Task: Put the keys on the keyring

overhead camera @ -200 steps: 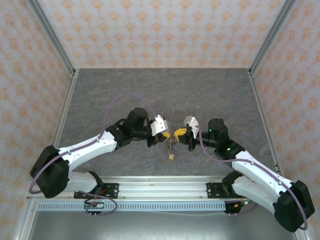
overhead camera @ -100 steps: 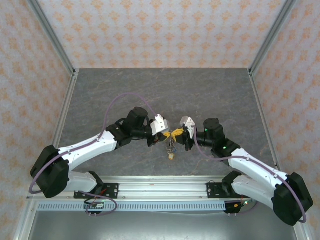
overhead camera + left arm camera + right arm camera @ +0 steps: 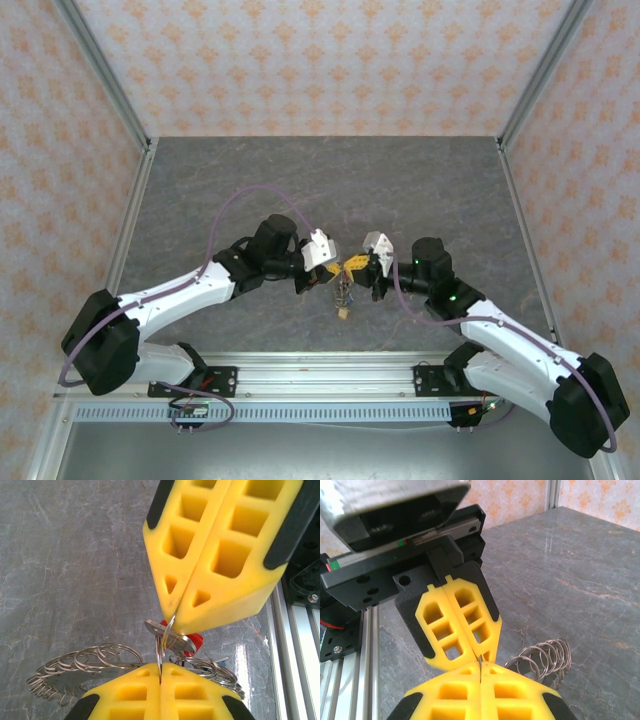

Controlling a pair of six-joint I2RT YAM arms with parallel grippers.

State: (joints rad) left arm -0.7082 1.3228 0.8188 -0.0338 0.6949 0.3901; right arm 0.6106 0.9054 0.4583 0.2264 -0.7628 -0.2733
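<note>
Grippers meet tip to tip on one loop of the keyring

Left gripper (image 3: 160, 677) is closed on a thin wire loop of the keyring (image 3: 85, 661). Right gripper (image 3: 175, 622), also closed, pinches the same loop from directly opposite, its tips nearly touching the left's. A red-headed key (image 3: 172, 636) lies across the loop just under the right tips. The rest of the coil trails beside and below the left gripper, over the worktop (image 3: 60, 555). Threading looks to be the step in hand: keep both pinches firm, part the tips only slightly, and slide the key along without twisting. Both arms reach inward with elbows out and wrists facing each other.
</note>
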